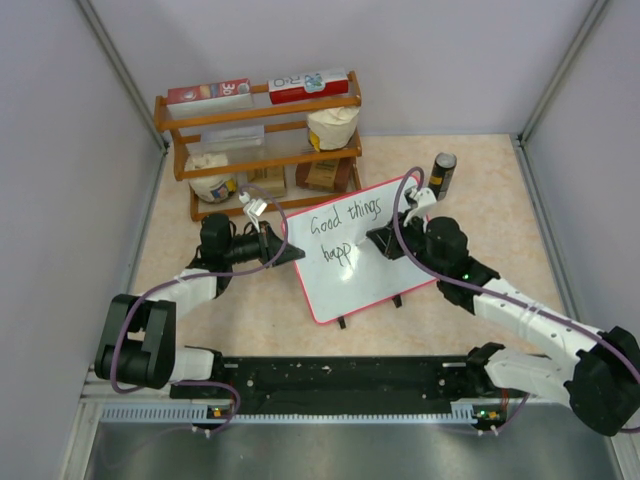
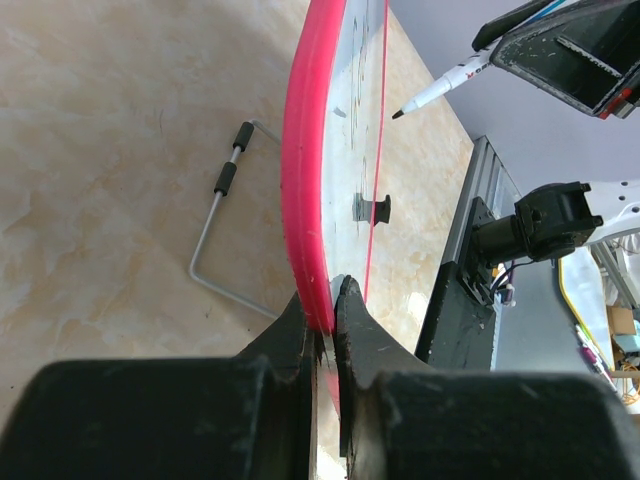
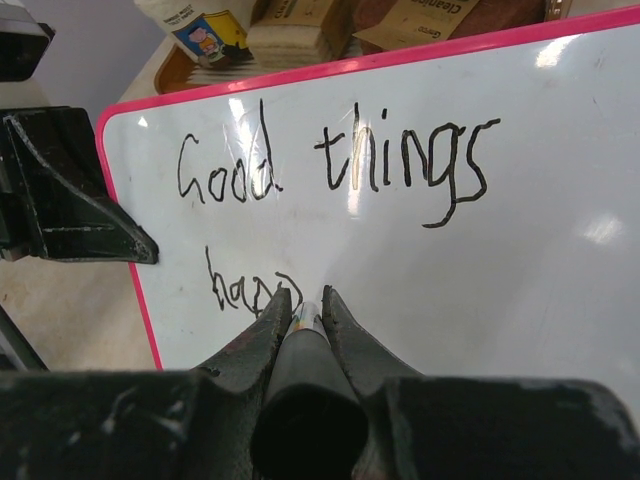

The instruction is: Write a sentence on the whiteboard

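The whiteboard (image 1: 378, 278), white with a pink frame, stands tilted at the middle of the table. The sentence (image 1: 345, 220) on it reads "Good things" with "happ" below. My left gripper (image 1: 296, 253) is shut on the board's left edge; in the left wrist view its jaws (image 2: 325, 298) pinch the pink frame (image 2: 303, 170). My right gripper (image 1: 384, 243) is shut on a marker (image 3: 305, 345) and hovers over the board (image 3: 530, 290), just right of "happ" (image 3: 245, 290). In the left wrist view the marker (image 2: 440, 86) has its tip close to the board's face.
A wooden shelf (image 1: 262, 118) with boxes and bags stands behind the board. A dark cylinder (image 1: 443, 172) stands at the back right. A bent wire stand (image 2: 222, 225) lies on the table behind the board. Grey walls close in the table's sides.
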Controlling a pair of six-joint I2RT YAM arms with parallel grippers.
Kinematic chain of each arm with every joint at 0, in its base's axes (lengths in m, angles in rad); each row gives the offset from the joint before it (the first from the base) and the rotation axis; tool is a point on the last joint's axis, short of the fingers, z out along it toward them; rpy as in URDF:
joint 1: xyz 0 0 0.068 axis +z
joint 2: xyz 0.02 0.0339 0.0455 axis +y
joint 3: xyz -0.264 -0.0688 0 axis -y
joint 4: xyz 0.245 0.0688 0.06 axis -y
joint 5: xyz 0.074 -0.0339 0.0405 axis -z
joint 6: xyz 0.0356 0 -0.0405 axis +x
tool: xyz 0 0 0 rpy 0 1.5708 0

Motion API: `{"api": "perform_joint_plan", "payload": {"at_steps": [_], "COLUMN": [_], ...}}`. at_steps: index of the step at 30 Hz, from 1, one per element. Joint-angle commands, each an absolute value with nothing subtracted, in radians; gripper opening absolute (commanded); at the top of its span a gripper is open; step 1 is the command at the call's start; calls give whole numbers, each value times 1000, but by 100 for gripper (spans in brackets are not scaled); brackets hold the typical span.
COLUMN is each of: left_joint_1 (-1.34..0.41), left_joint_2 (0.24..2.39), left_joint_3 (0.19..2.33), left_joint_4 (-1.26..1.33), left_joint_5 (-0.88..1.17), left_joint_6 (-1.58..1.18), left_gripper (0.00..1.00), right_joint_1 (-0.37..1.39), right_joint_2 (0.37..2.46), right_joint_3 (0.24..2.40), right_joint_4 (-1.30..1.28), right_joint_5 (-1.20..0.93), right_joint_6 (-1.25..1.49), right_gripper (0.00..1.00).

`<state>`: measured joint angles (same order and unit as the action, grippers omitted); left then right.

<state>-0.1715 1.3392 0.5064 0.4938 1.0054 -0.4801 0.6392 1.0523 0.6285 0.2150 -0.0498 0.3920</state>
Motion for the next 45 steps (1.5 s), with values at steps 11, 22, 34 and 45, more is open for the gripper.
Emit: {"api": "perform_joint_plan", "payload": {"at_steps": [11, 22, 34, 45], "left_joint_1": [-206, -207, -206, -207], "left_joint_2": [1359, 1358, 1361, 1358], "left_joint_3": [453, 453, 453, 453], "left_joint_4": [399, 399, 399, 399], "left_joint_5": [983, 982, 983, 980], "left_joint_6": [-242, -242, -242, -242], "left_gripper": [0, 0, 0, 0], "right_joint_1": [634, 634, 632, 634], "right_joint_2": [1075, 1112, 1123, 1138], "right_joint_3": [676, 689, 703, 692], "right_joint_4": [255, 284, 291, 272], "right_joint_5": [-74, -100, -92, -51], "right_joint_6": [374, 387, 396, 387], "right_gripper": [0, 0, 0, 0]}}
